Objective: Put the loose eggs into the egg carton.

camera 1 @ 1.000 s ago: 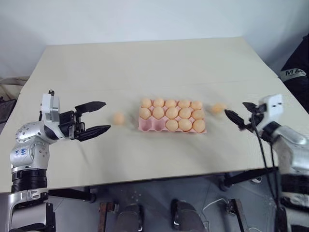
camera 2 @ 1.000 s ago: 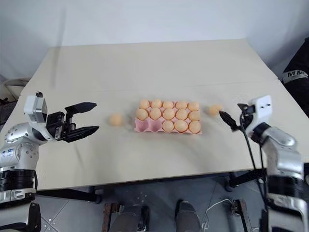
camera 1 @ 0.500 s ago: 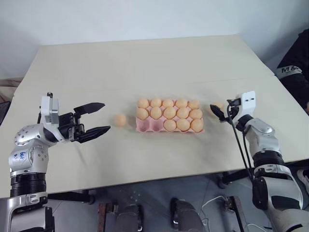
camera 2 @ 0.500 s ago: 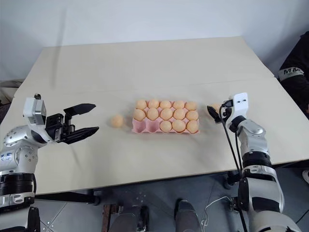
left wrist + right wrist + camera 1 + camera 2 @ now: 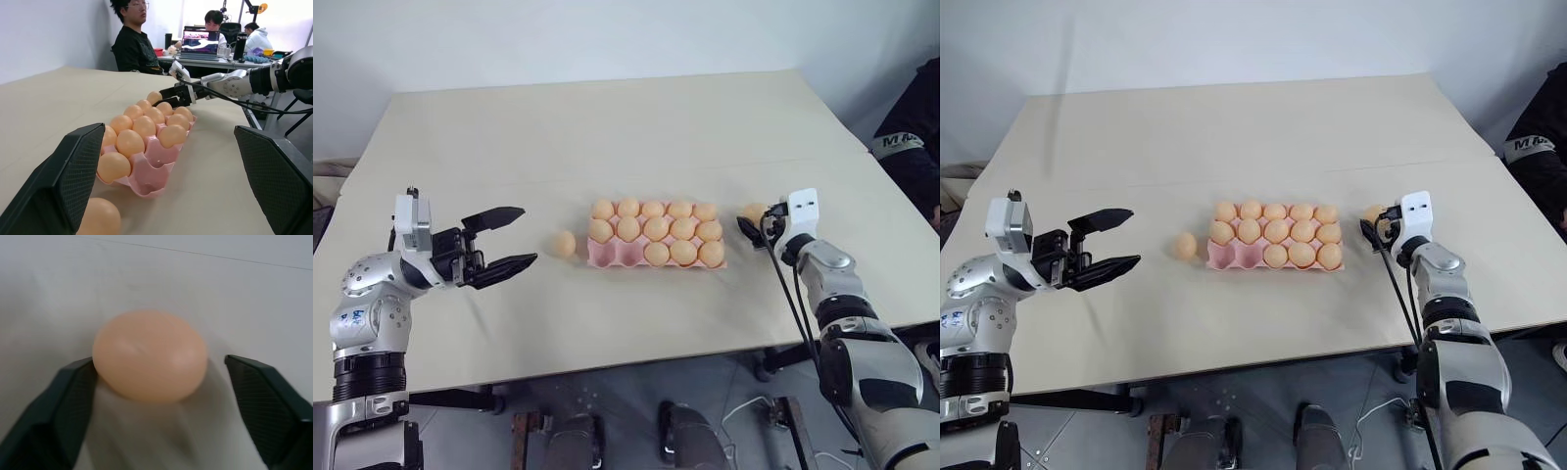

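We see the right gripper (image 5: 161,401) open around a loose egg (image 5: 150,355) on the table (image 5: 607,127), just right of the egg carton (image 5: 656,240): one finger (image 5: 58,406) touches it, the other stands apart. Our left gripper (image 5: 499,240) hangs open, another egg (image 5: 564,243) lying beyond it, beside the carton.

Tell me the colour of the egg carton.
Pink; the egg carton shows best in the left wrist view.

Between the left gripper's (image 5: 166,191) wide-spread black fingers (image 5: 63,186) sits the pink egg carton (image 5: 146,169), nearly full of eggs, its two nearest cups empty. One loose egg (image 5: 98,218) lies just beside the nearer finger. Beyond the carton, the right gripper (image 5: 164,99) reaches another egg (image 5: 154,97). People (image 5: 132,41) sit at desks behind.
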Controlling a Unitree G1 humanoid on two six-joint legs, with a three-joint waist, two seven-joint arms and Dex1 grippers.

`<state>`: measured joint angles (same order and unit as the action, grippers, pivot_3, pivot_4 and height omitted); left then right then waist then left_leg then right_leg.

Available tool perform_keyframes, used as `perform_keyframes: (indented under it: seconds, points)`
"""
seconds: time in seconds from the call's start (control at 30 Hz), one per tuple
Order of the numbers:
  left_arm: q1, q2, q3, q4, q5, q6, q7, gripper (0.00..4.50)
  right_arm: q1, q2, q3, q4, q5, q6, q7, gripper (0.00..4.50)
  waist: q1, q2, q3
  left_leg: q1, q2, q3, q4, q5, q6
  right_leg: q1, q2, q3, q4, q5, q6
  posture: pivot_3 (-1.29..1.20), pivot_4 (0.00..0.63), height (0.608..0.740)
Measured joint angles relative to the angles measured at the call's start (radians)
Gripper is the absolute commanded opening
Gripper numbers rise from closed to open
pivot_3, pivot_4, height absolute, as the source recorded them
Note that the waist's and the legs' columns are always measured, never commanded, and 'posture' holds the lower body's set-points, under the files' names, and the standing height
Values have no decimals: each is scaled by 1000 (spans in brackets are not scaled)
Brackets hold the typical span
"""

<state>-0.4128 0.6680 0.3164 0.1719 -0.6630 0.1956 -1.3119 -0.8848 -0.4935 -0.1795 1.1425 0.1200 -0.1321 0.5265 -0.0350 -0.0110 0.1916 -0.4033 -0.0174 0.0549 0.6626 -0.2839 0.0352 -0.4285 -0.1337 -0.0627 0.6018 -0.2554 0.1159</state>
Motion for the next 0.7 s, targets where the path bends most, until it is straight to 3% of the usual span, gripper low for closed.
perform_keyframes:
  seconds: [0.13,0.57,0.7]
  points:
    - [0,0,0,-1,0,0,0,4500,0,0,-3,-1,2,-10,2,1812,0,0,0,0,0,0,0,0,0,0,0,0,0,0,0,0,150,740]
    - [0,0,0,-2,0,-1,0,4500,-1,0,-4,-88,28,1,81,1812,0,0,0,0,0,0,0,0,0,0,0,0,0,0,0,0,150,740]
    - [-2,-5,-1,-1,0,-3,3,4500,-111,8,-5,-25,24,3,53,1812,-10,2,1,0,0,1,0,0,0,-1,0,0,1,0,0,0,150,740]
